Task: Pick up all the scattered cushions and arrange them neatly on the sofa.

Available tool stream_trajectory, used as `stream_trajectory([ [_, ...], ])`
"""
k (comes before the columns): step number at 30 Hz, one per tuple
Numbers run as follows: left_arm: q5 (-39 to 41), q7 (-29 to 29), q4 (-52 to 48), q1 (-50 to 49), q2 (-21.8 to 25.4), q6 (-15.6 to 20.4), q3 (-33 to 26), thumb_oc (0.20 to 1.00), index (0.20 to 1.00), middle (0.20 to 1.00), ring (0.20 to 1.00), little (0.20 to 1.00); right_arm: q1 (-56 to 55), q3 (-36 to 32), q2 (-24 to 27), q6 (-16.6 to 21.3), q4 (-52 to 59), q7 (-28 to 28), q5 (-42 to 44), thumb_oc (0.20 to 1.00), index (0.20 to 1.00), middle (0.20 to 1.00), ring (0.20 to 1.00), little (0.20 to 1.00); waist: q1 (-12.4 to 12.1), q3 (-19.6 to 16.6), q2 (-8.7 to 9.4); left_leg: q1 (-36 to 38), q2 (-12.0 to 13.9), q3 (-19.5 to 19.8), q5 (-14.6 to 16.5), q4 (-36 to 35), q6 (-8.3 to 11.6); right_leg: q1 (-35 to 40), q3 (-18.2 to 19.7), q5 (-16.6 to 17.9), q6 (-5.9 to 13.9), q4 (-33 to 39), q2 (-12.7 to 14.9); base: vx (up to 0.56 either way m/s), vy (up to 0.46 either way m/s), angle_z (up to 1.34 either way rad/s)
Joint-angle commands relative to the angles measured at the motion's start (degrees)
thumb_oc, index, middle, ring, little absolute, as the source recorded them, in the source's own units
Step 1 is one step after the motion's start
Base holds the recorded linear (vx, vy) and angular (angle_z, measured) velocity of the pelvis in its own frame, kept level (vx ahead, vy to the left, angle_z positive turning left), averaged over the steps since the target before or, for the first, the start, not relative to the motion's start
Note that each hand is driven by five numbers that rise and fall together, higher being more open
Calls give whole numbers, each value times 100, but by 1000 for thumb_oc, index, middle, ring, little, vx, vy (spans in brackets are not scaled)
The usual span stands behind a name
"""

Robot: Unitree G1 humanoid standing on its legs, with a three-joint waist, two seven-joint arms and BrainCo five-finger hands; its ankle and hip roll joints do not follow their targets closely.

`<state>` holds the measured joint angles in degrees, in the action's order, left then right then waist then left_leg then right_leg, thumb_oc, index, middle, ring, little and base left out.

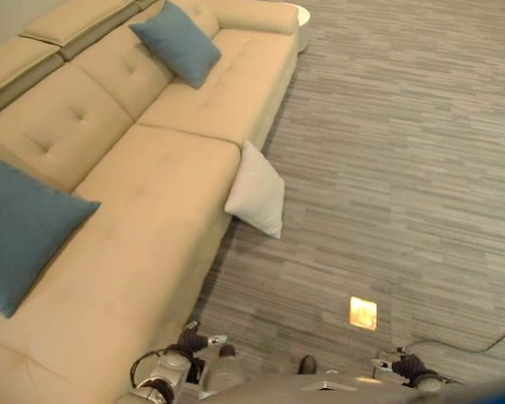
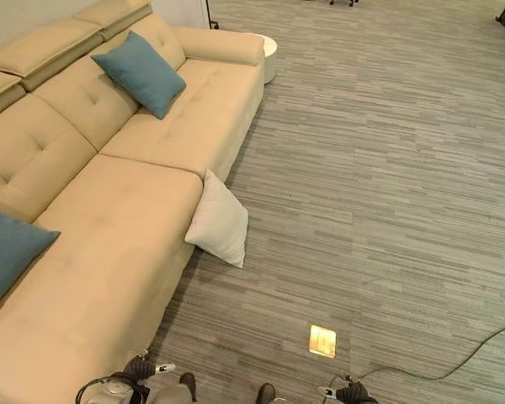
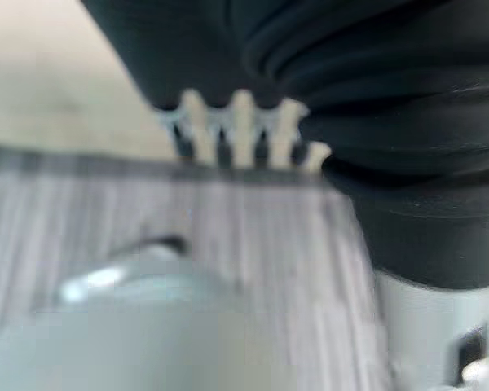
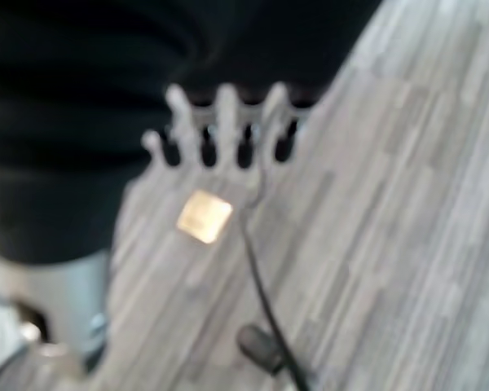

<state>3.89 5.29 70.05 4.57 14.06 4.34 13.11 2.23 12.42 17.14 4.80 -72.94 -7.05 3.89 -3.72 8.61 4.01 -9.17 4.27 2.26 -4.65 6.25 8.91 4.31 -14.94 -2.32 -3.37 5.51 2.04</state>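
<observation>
Cushions are the business of the moment, and one white cushion point(image 1: 257, 189) lies off the beige sofa point(image 1: 151, 219), standing on the grey wood-grain floor point(image 1: 404, 151) and leaning against the front of the seat near the join between two sections. Two teal cushions already sit on the sofa: a far teal cushion point(image 1: 178, 42) propped against the backrest, and a near teal cushion point(image 1: 21, 227) resting at the seat's back close to me. My left hand point(image 3: 236, 130) hangs low beside the sofa's front with its fingers straight and nothing in them; my right hand point(image 4: 220, 122) hangs over the floor, fingers likewise straight and empty, above a small brass floor plate point(image 1: 364, 312) (a fixture, no part of the job). By my reading, I am between pickups, and the fetching of the white cushion has not yet begun. The next move calls for stepping forward along the sofa's edge, since the cushion sits well ahead of both hands, then stooping to take it by its upper corner or between both hands. It is soft and should yield to a light grip; it belongs up against the backrest, between the two teal ones.
</observation>
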Motion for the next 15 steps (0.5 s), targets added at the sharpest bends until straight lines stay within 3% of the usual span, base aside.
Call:
stream_trajectory([
  [1,49,77,250,173,-206,52,61,1000,1000,1000,1000,1000,187,65,96,123,97,-98,108,1000,1000,1000,1000,1000,-48,7,-1,-145,-579,-247,95,-191,-649,39,100,103,812,-301,-36,211,-30,-36],
  [4,27,79,265,136,-211,56,62,1000,1000,1000,1000,1000,216,102,137,123,91,-92,94,1000,1000,1000,1000,1000,-189,1,-51,-314,-668,-151,-123,-304,-609,167,310,-81,776,-398,-157,210,4,-16],
  [9,30,49,290,2,-162,63,-47,1000,1000,1000,1000,1000,204,86,100,94,68,-22,-75,1000,1000,1000,1000,1000,-285,-234,-69,73,-793,-125,169,-321,-867,232,334,-415,948,-1208,58,295,100,-51],
  [10,40,50,293,1,-154,65,-65,1000,1000,1000,1000,1000,215,86,105,92,53,-3,-119,1000,1000,1000,1000,1000,-315,-242,-79,181,-804,-162,240,-328,-935,147,318,-365,1031,-1541,160,267,144,-34],
  [11,45,53,275,27,-136,68,-48,1000,1000,1000,1000,1000,233,90,94,91,55,-11,-180,1000,1000,1000,1000,1000,-321,-221,-75,310,-855,-201,320,-328,-1044,-69,306,-76,1184,-2112,335,228,143,-46],
  [13,95,72,205,104,-80,76,-19,1000,1000,1000,1000,1000,320,95,121,91,106,-37,-180,1000,1000,1000,1000,1000,-224,-100,-187,627,-832,-181,410,-417,-1197,-564,239,484,1277,-3166,522,241,154,-20],
  [15,72,75,220,133,-61,65,3,1000,1000,1000,1000,1000,336,85,113,74,92,-36,-189,1000,1000,1000,1000,1000,-189,-106,-242,806,-799,-157,512,-478,-1207,-782,-13,385,1168,-3200,678,311,46,24],
])
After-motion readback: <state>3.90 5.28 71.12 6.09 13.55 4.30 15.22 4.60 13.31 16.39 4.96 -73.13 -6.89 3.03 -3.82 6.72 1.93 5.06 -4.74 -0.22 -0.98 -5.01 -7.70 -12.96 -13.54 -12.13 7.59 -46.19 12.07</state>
